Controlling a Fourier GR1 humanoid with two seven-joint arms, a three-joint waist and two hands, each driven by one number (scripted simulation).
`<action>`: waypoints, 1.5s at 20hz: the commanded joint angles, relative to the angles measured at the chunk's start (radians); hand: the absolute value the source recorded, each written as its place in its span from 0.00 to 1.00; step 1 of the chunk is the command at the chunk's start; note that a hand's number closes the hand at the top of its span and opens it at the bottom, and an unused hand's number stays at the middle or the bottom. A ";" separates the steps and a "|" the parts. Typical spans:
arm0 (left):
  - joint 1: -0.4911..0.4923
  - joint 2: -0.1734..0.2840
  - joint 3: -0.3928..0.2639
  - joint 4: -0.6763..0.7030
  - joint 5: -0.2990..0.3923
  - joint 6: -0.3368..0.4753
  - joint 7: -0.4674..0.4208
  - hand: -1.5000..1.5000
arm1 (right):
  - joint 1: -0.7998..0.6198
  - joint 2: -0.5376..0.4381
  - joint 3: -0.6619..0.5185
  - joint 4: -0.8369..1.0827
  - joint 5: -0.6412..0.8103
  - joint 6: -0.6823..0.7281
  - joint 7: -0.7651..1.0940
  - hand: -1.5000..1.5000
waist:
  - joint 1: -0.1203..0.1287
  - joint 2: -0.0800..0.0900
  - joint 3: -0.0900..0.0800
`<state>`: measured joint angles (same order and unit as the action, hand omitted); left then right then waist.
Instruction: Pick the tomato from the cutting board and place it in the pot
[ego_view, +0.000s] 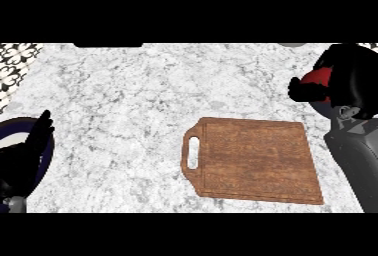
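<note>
Black fingers (304, 90) of the right hand (347, 75) curl round the red round tomato (319, 76) (partly hidden), held at the far right, above the counter beyond the brown wooden cutting board (255, 160). At the near left, the left hand (26, 150) rests, fingers straight and together, over a dark blue-rimmed pot (15, 125).

Speckled grey-white marble counter (125, 100). Wooden cutting board (258, 160) lies flat, right of centre, handle slot facing left.
</note>
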<state>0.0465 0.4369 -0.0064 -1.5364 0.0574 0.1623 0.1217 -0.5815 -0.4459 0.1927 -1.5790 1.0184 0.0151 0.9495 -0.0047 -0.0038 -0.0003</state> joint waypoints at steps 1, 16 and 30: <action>-0.030 0.020 0.048 0.060 0.019 -0.048 -0.026 0.50 | 0.019 -0.014 -0.096 -0.027 -0.006 -0.073 -0.033 1.00 | 0.003 0.004 0.000; -0.070 -0.054 0.054 0.099 -0.040 -0.059 -0.046 0.50 | -0.033 -0.215 -0.443 0.450 -0.204 -0.217 -0.566 1.00 | 0.014 0.011 0.001; -0.071 -0.076 0.029 0.047 -0.089 -0.067 -0.018 0.50 | -0.281 -0.263 -0.479 1.173 -0.123 -0.404 -0.880 1.00 | 0.060 0.026 0.003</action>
<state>-0.0132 0.3647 0.0253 -1.5109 -0.0223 0.1033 0.1202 -0.8148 -0.7141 -0.2740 -0.5643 0.8811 -0.3352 0.1323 0.0438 0.0170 0.0021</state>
